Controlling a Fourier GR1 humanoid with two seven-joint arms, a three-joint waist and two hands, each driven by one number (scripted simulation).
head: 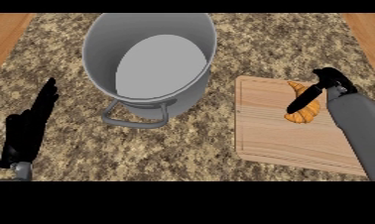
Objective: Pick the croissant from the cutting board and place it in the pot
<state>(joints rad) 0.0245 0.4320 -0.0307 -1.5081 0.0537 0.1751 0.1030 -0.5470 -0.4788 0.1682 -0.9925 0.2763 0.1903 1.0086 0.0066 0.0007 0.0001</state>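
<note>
Croissant: you see the croissant (pixel 304 106) lying on the cutting board (pixel 275 134), in its upper right part, toward the far edge. It is golden brown and curved, with one pointed tip toward the far side of the counter.

Right hand: your right hand (pixel 324 85) sits directly over the croissant, coming in on the grey forearm (pixel 355 124) from the lower right. A dark finger (pixel 303 101) runs diagonally across the top of the pastry, and the rest of the hand is bunched at its upper right. The fingers look bent around the croissant, but you cannot tell whether they actually pinch it. The pastry looks to be resting on the wood.

Left hand: your left hand (pixel 28 121) rests at the left edge of the view, fingers straight and pointing away from you, holding nothing. It is well apart from the pot.

Pot: the grey pot (pixel 102 54) stands on the speckled counter (pixel 183 153), left of the board and apart from it. You look into it from above and its pale inside is bare. One loop handle (pixel 133 119) faces you at the near side.

Cutting board: pale wood, rectangular with rounded corners, lying flat on the counter at the right; its right side is partly covered by the forearm.
</note>
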